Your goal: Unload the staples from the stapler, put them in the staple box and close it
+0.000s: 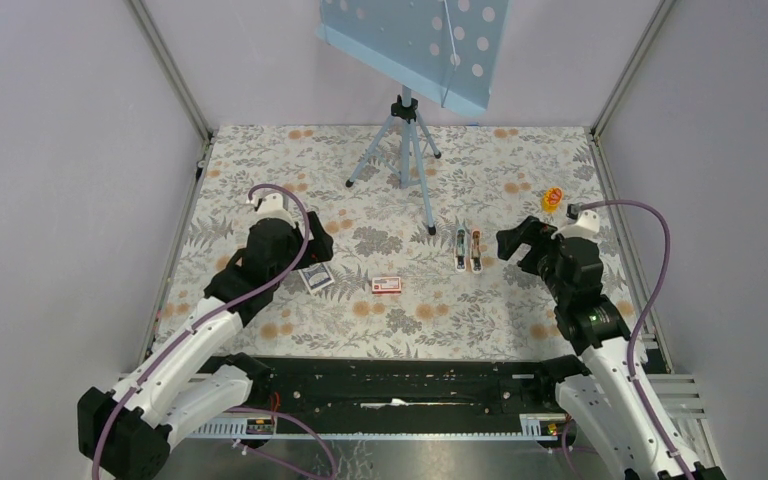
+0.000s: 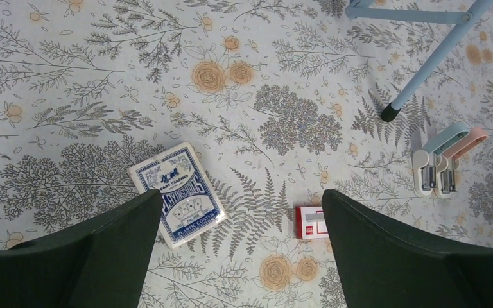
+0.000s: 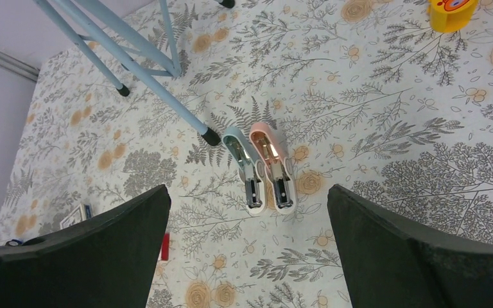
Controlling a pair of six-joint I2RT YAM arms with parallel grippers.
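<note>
The pale-pink stapler (image 1: 476, 250) lies flat on the floral cloth, right of centre, close beside a pale-teal one (image 1: 461, 250). In the right wrist view the pink stapler (image 3: 273, 168) lies just ahead of my open, empty right gripper (image 3: 248, 192), metal end toward me. My right gripper (image 1: 515, 243) sits just right of both staplers. My left gripper (image 1: 312, 256) is open and empty, hovering over the cloth (image 2: 241, 199). The pink stapler also shows far right in the left wrist view (image 2: 460, 154). No loose strip of staples is visible.
A blue playing-card box (image 2: 178, 192) lies by my left finger and a red-and-white box (image 2: 309, 222) by the other. A light-blue tripod (image 1: 405, 150) stands at the back, one foot (image 3: 210, 136) near the staplers. A yellow object (image 1: 553, 199) sits at the far right.
</note>
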